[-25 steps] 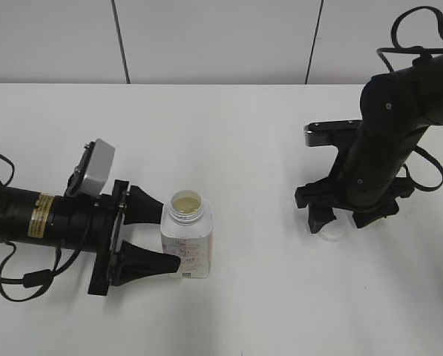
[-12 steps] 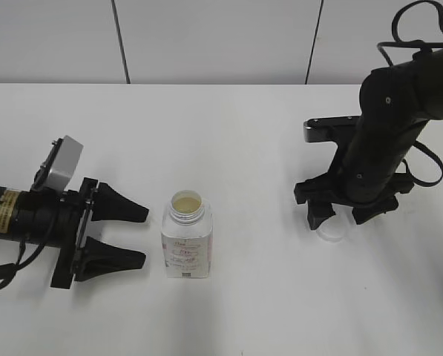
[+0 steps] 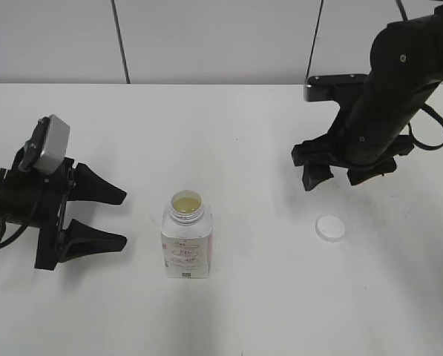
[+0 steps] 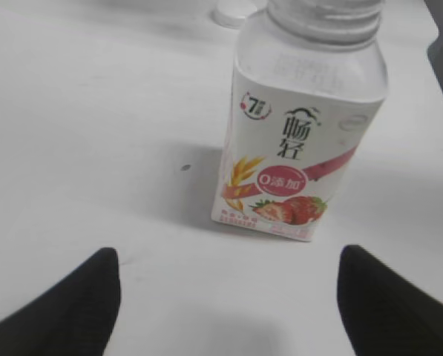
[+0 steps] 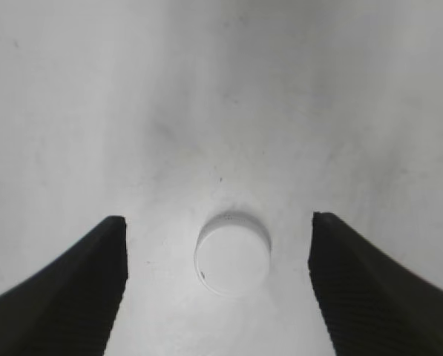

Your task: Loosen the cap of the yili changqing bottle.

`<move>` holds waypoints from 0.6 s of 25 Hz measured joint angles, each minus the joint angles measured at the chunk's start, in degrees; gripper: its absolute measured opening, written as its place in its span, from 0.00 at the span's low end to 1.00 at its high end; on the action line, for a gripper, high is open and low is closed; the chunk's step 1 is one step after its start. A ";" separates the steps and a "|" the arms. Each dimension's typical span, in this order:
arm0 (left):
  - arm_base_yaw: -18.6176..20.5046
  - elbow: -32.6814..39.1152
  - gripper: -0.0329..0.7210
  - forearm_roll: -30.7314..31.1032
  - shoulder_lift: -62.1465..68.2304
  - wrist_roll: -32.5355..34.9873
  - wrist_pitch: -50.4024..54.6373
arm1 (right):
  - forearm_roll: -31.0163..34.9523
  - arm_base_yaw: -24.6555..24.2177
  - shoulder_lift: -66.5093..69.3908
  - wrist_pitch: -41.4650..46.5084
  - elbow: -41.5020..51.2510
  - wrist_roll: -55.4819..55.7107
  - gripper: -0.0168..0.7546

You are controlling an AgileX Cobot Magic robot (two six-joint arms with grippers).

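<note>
Since a second ago the left hand (image 3: 106,215) has let go of the yili changqing bottle (image 3: 186,243) and drawn back toward the left edge of the bench (image 3: 228,133), while the right hand (image 3: 338,172) has risen off the cap (image 3: 330,228) and now hangs above and a little behind it.

Nearest the camera in the exterior view, the bottle stands upright on the bench, left of centre, its neck uncovered and pale liquid showing inside the mouth. Its label with a small dark code mark faces the front. Just behind that line, to the left, the left hand lies low and level, its two black fingers (image 3: 95,192) spread wide and pointing at the bottle, well apart from it and holding nothing. In the left wrist view the bottle (image 4: 303,126) shows its strawberry print and threaded neck, standing clear between the two finger tips (image 4: 65,311) at the bottom corners.

To the right, the cap lies flat on the bench, well apart from the bottle. In the right wrist view it (image 5: 232,252) sits between the two spread fingers (image 5: 73,289), touched by neither. Farther back, the right arm (image 3: 399,81) reaches down from the upper right corner, with the hand empty and spread.
</note>
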 joint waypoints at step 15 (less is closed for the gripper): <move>0.06 0.05 0.75 -30.56 -12.94 -10.44 38.86 | -1.57 0.00 -2.58 0.36 -4.29 -0.64 0.79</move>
